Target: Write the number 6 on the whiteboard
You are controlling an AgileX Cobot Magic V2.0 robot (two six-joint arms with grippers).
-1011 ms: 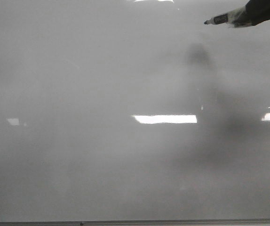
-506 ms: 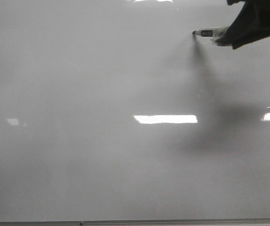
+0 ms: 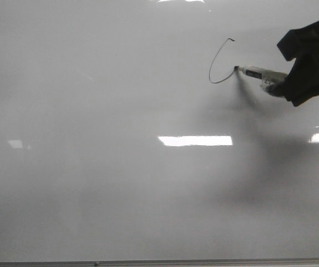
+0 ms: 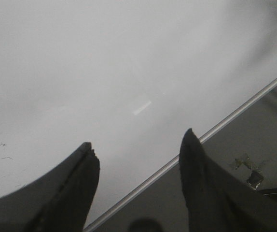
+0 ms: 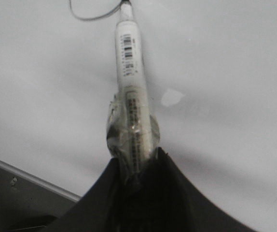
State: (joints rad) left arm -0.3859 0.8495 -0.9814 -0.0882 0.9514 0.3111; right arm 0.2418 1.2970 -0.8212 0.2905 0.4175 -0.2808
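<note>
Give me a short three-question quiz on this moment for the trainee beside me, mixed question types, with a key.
1. True or false: the right hand is shut on the marker.
2. Multiple choice: how far along is the number 6 on the whiteboard? A) nothing drawn. B) curved stem drawn, loop not closed. C) finished digit.
3. Fill in: the left hand is open and holds ____.

Key: 1 true: the marker's barrel is clamped in the right hand and its tip touches the board at the end of the line. 2 B: the line hooks at the top, sweeps down and bends back toward the tip. 3 nothing.
</note>
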